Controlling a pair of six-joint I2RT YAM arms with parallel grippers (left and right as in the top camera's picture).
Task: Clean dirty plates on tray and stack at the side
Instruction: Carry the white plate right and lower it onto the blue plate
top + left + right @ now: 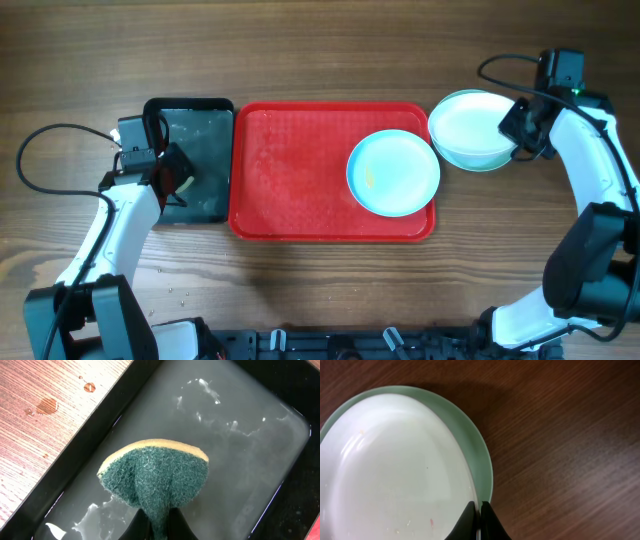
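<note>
Presently: the left hand point(155, 529) is clamped on the green sponge point(155, 477), scouring face outward and yellow backing behind. It hangs over the black tray point(100, 416), which holds a thin film of water. The right hand point(479, 522) is closed at the edge of the white plate point(395, 470). The rim appears to run between its fingers, so I read this as a grip.

The white plate is held off-centre above a turquoise plate point(479, 460). The lower plate is on the counter point(300, 50), just right of the red tray point(290, 170).

Judgement: this is the stacking step, near its end.
- Centre the white plate over the one beneath before letting go.
- Release low, then draw the hand outward so it does not drag the rim.
- Bring the sponge over wet but not dripping.

The last plate point(393, 172), pale turquoise, lies flat at the tray's right end with a small yellowish smear point(370, 178) left of its centre. It is probably next to clean. The white plate shows a few tiny specks.
</note>
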